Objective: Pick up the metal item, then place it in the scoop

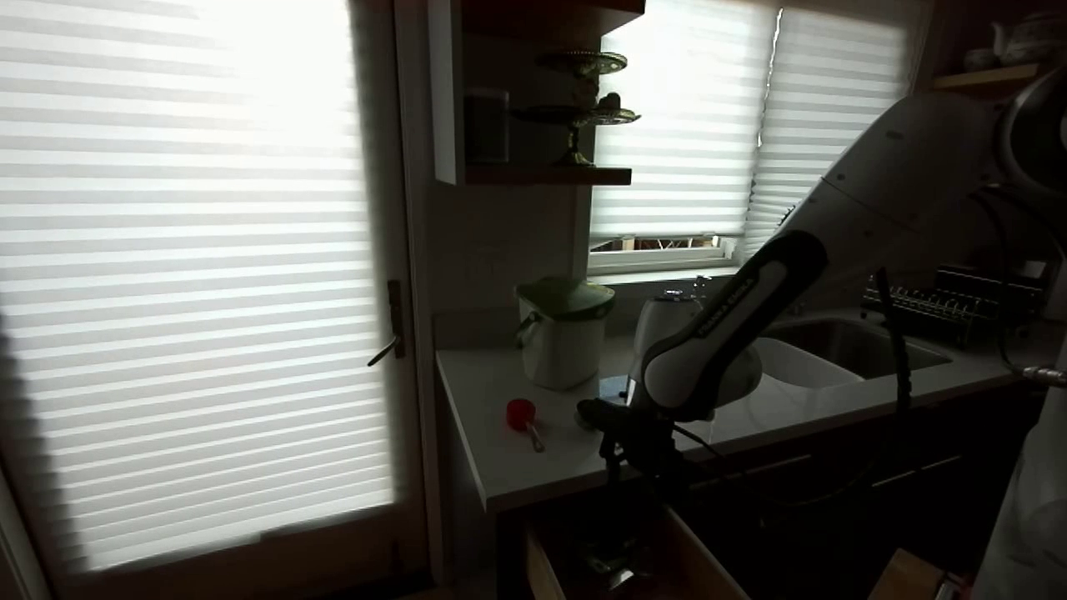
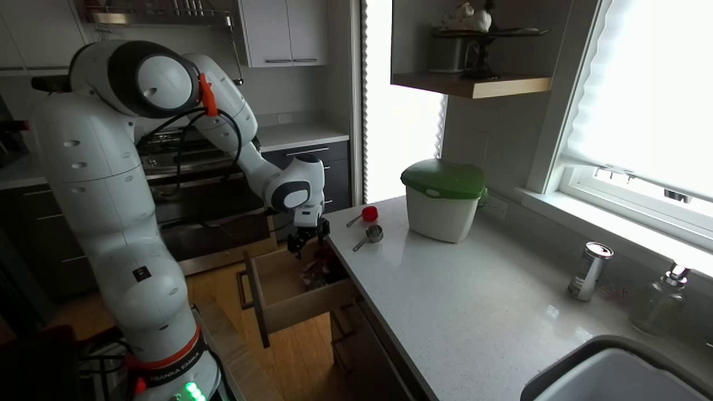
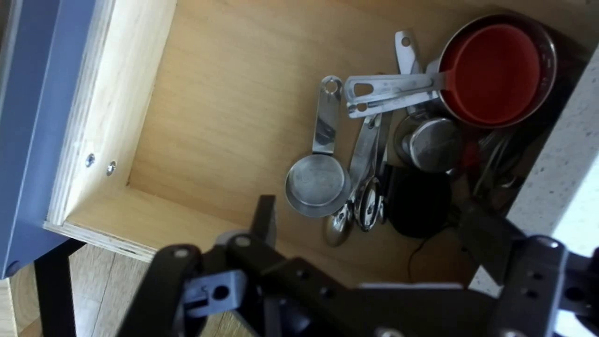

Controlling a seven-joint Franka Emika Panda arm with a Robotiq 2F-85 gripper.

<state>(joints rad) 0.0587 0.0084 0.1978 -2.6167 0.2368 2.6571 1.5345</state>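
Note:
My gripper (image 3: 376,227) is open with nothing between its fingers, pointing down over the open drawer (image 2: 309,303). It also shows in both exterior views (image 1: 627,468) (image 2: 303,244). Below it in the wrist view lie a metal measuring cup (image 3: 318,184), several metal spoons (image 3: 368,206) and a red cup (image 3: 496,72) nested in a larger metal one. On the counter a red scoop (image 2: 369,214) with a metal handle (image 1: 534,437) lies near a metal scoop (image 2: 374,233). I cannot tell which piece is the slim dark metal item.
The counter (image 2: 473,312) edge runs beside the drawer. A pale bin with a green lid (image 2: 443,209) stands behind the scoops. A can (image 2: 590,270) and a soap bottle (image 2: 659,303) stand farther along. A black round object (image 3: 419,201) lies beside the spoons.

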